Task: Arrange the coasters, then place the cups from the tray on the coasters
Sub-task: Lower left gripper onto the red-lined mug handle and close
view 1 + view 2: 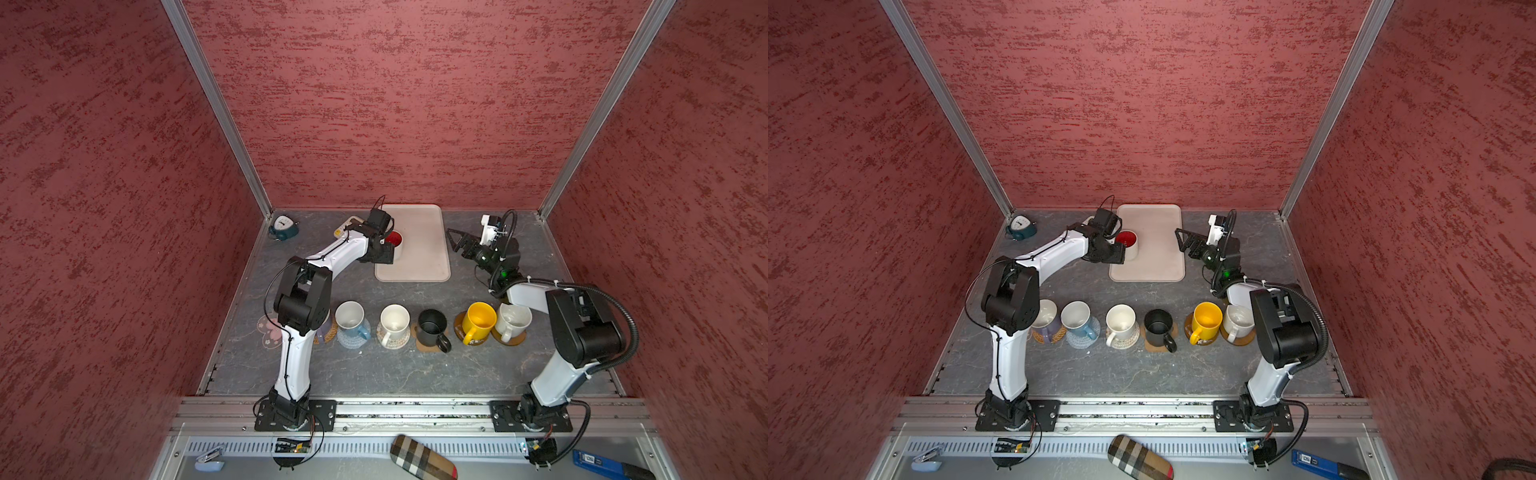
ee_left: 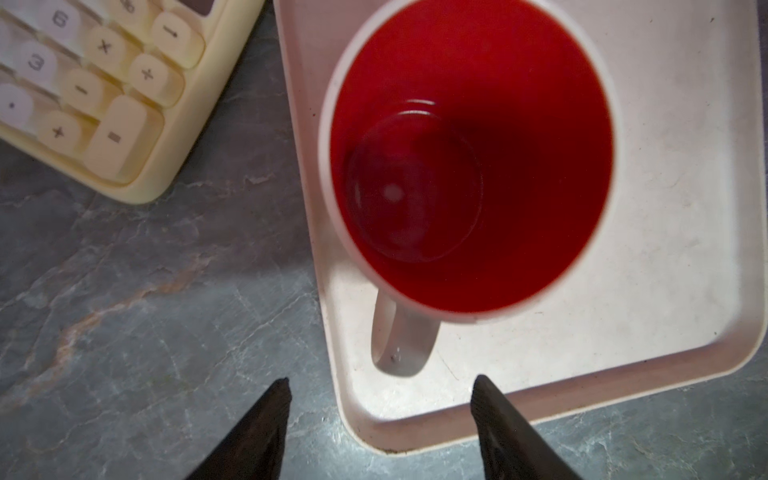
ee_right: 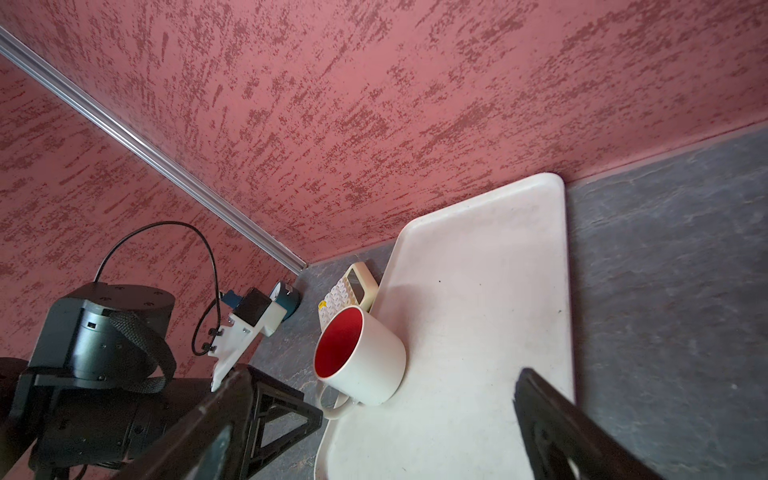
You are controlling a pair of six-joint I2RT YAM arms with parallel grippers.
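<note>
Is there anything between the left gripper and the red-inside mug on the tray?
Nothing visible. The open left gripper faces the mug, its handle toward the jaws; only bare tray lies between.

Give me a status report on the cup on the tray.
Left gripper open near cup handle, no grip. Right gripper open beside tray. Cup upright on tray; pink coaster bare. Calculator beside tray, clear of handle.

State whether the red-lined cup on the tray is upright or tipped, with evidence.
Upright. The cup stands on its base on the tray, mouth facing up, its bare red bottom visible inside.
</note>
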